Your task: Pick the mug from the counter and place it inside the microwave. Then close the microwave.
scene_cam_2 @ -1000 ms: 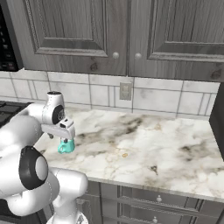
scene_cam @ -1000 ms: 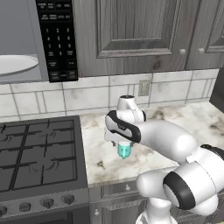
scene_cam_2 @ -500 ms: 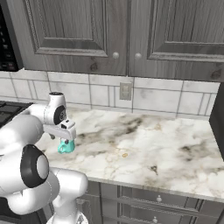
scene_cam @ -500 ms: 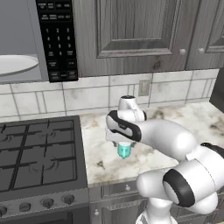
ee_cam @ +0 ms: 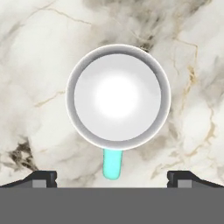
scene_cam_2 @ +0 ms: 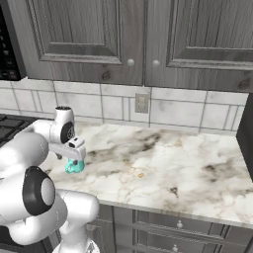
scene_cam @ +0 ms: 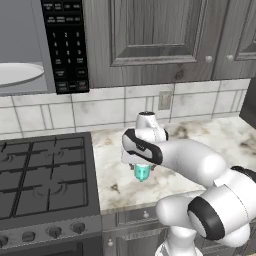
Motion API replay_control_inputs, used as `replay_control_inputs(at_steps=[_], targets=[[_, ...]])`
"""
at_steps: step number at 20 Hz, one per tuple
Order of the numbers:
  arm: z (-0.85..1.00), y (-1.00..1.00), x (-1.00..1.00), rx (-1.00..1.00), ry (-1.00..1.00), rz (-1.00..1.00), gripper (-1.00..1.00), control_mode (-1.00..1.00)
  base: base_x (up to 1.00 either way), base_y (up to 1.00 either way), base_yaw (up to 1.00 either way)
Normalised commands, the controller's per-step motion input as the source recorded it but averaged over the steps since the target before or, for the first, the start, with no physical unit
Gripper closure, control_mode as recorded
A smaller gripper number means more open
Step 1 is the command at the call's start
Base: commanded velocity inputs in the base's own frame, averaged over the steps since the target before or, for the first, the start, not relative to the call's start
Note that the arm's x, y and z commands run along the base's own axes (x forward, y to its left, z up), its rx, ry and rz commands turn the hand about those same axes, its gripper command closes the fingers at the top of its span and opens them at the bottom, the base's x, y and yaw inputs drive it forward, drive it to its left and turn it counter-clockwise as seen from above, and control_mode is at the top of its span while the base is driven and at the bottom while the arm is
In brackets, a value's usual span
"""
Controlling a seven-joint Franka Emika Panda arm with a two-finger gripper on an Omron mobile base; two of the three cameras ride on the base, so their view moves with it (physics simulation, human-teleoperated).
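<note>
The teal mug point(scene_cam: 142, 173) point(scene_cam_2: 73, 167) stands upright on the marble counter point(scene_cam: 215, 142) point(scene_cam_2: 163, 163), a little right of the stove. From straight above, the mug point(ee_cam: 117, 97) shows its white inside and rim, with its teal handle pointing toward the bottom of the hand view. My gripper point(scene_cam: 141, 165) point(scene_cam_2: 74, 159) point(ee_cam: 113, 178) hangs close over the mug, pointing down. Its jaws are open wide and hold nothing. The microwave point(scene_cam: 22, 47) is up at the left with its grey inside and white turntable plate point(scene_cam: 17, 74) showing, and its black keypad point(scene_cam: 65, 45) beside them.
A black gas stove point(scene_cam: 42, 175) lies left of the mug, level with the counter. Grey wall cabinets point(scene_cam: 150, 35) point(scene_cam_2: 148, 34) hang above the tiled backsplash with an outlet point(scene_cam_2: 142, 103). The counter stretches far to the right of the mug.
</note>
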Motion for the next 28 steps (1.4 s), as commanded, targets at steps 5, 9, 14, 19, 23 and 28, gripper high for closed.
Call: replay_control_inputs(at_steps=[5, 9, 14, 19, 23, 28], targets=[[-0.25, 0.0, 0.0, 0.0, 0.0, 0.0, -1.0, -1.0, 0.0, 0.0, 0.0], [-0.2, 0.0, -0.02, 0.0, 0.0, -0.01, -1.0, -1.0, 0.0, 0.0, 0.0], [-0.13, 0.0, -0.01, 0.0, 0.0, -0.01, -1.0, -1.0, 0.0, 0.0, 0.0], [-0.11, 0.0, 0.0, 0.0, 0.0, -0.01, -1.0, -1.0, 0.0, 0.0, 0.0], [-0.03, 0.0, 0.0, 0.0, 0.0, 0.0, -1.0, -1.0, 0.0, 0.0, 0.0], [0.0, 0.0, 0.0, 0.0, 0.0, 0.0, -1.0, -1.0, 0.0, 0.0, 0.0]])
